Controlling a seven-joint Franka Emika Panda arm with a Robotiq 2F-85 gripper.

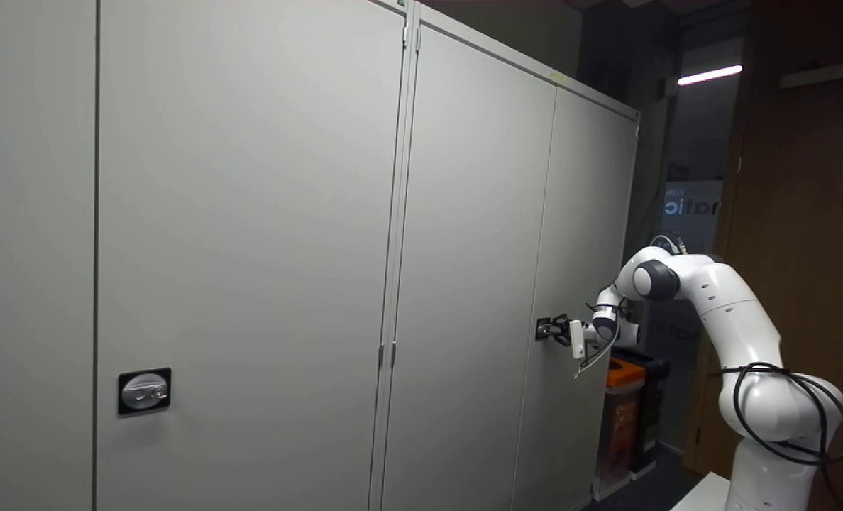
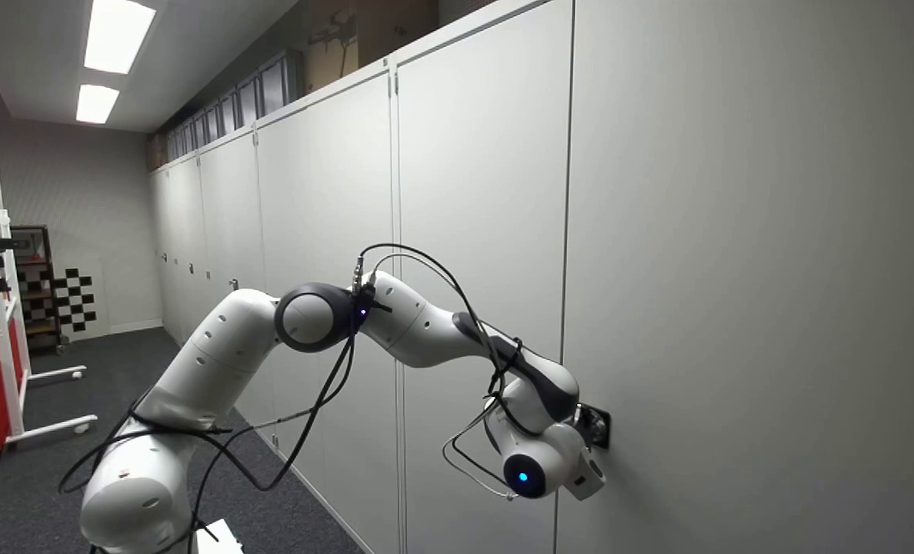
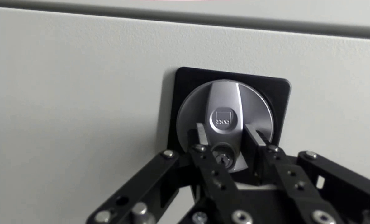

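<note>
On the cabinet door (image 3: 79, 93), beside its seam (image 3: 185, 19), we see the metal handle (image 3: 224, 119) directly ahead of the hand (image 3: 224, 132), whose fingers (image 3: 256, 137) clamp the handle's raised bar (image 3: 224, 98) from both sides, its long axis running between them.

Rotary cabinet handle (image 3: 225, 96): square emblem (image 3: 223, 118); its small embossed lettering cannot be read reliably. Glass panel (image 1: 698, 231), in an exterior view: large partial lettering (image 1: 692, 208), apparently "atic"; smaller line (image 1: 675, 191) above, illegible. Cabinet top rail (image 1: 492, 48): yellow label (image 1: 558, 77), text too small.
</note>
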